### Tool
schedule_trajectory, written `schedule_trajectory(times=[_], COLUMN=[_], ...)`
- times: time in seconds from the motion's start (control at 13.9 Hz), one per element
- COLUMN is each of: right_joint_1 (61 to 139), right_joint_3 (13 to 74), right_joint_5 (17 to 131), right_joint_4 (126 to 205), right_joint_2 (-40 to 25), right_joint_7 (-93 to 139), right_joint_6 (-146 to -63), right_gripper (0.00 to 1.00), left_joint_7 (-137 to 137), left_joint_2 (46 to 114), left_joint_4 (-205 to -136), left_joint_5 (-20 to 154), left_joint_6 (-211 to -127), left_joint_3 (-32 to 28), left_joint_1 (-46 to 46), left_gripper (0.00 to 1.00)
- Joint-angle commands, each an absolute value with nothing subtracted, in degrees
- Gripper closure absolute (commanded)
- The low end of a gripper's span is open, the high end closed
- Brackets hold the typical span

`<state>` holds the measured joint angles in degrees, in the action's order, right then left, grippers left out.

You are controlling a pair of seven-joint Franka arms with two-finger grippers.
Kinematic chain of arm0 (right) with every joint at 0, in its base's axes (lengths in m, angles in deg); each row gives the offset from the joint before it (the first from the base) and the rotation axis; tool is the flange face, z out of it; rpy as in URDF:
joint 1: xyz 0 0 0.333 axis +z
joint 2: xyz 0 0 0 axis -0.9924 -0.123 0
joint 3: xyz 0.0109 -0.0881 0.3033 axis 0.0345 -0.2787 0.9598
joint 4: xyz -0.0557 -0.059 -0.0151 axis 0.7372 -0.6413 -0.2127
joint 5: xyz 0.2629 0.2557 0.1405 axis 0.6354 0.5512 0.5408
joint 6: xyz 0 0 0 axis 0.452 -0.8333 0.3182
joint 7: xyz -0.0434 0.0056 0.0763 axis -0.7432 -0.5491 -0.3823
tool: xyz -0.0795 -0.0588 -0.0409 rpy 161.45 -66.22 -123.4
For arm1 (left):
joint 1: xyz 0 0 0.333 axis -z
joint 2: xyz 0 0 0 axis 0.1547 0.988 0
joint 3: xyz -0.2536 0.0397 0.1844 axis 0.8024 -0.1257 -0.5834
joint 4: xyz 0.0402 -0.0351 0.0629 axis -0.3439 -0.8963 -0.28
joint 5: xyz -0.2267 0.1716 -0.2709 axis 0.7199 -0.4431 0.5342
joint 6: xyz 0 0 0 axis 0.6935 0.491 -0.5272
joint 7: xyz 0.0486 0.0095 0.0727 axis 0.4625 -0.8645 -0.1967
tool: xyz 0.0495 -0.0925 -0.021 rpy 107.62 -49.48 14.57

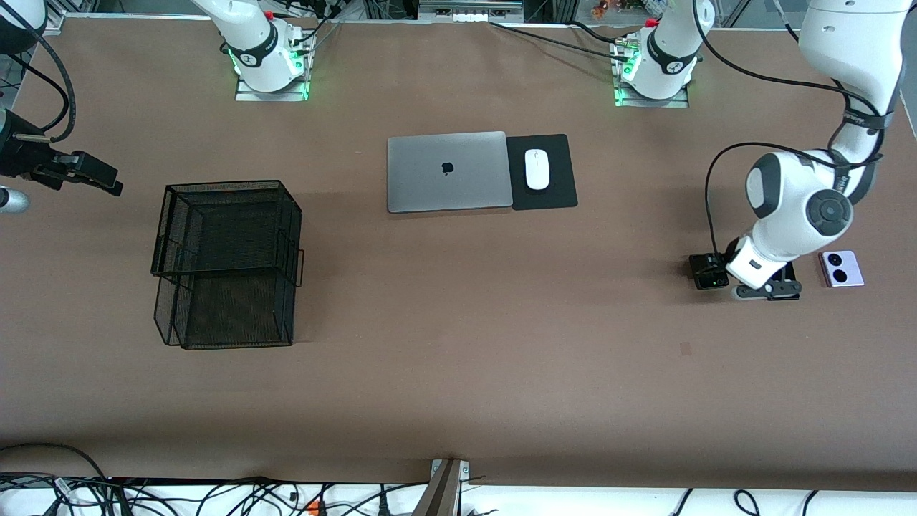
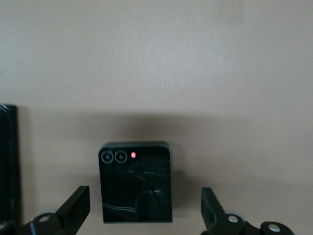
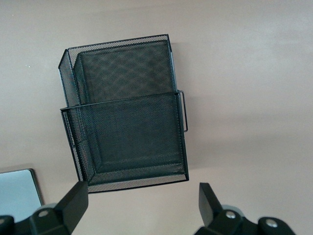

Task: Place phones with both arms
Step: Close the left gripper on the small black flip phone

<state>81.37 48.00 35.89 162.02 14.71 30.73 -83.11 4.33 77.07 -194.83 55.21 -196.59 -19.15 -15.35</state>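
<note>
Front: left hand (image 1: 770, 290) is hanging low over the tabletop (image 1: 458, 373) just beside the lilac-white phone (image 1: 841, 269); right hand (image 1: 97, 175) is waiting near the mesh rack (image 1: 226, 265).
Left wrist: fingers (image 2: 76, 208) are standing wide open, holding nothing, straddling the squarish black phone (image 2: 136, 182); long black slab (image 2: 8, 161) is lying beside it.
Right wrist: fingers (image 3: 73, 203) are gaping wide, empty, over the rack (image 3: 127, 117).

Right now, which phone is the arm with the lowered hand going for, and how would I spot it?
Find the left arm's end of the table, away from the laptop. Under the open left gripper lies a small squarish black phone. Its lilac-white neighbour is pale; this one is dark.
</note>
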Motion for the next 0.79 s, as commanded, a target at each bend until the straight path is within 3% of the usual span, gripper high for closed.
schedule_trajectory(times=[0.0, 0.72], right_joint_1=[81.3, 81.3], right_joint_3=[48.0, 48.0], right_joint_5=[36.5, 36.5], right_joint_4=[162.0, 162.0], right_joint_2=[15.4, 15.4], right_joint_7=[31.0, 31.0], right_joint_6=[-82.9, -82.9], right_gripper=[0.00, 0.00], left_joint_7=[8.0, 8.4], left_joint_2=[78.0, 79.6], left_joint_4=[-196.3, -196.2], left_joint_5=[53.9, 54.9], left_joint_6=[-200.8, -201.6], left_joint_3=[-18.9, -18.3], left_joint_1=[-16.9, -18.4], left_gripper=[0.00, 0.00])
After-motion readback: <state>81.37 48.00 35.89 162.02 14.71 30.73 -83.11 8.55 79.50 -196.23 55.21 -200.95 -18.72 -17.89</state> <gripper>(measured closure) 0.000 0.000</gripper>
